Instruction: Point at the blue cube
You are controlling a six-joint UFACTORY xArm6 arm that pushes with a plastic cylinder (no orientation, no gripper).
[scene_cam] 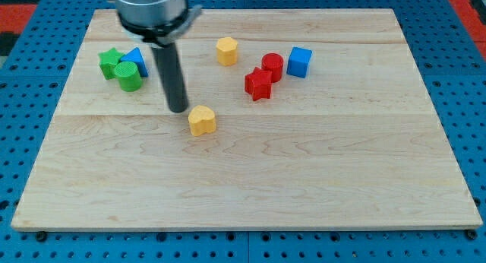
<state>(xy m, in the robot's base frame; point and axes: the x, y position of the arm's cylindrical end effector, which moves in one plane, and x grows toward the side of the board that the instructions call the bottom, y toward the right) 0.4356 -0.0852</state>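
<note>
My tip is resting on the tabletop, just left of a yellow block and well apart from the blue cube. A red cylinder and red block are sitting beside that cube. A yellow block is lying farther up.

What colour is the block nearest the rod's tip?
Yellow, just right of my tip, clear in the camera view.
</note>
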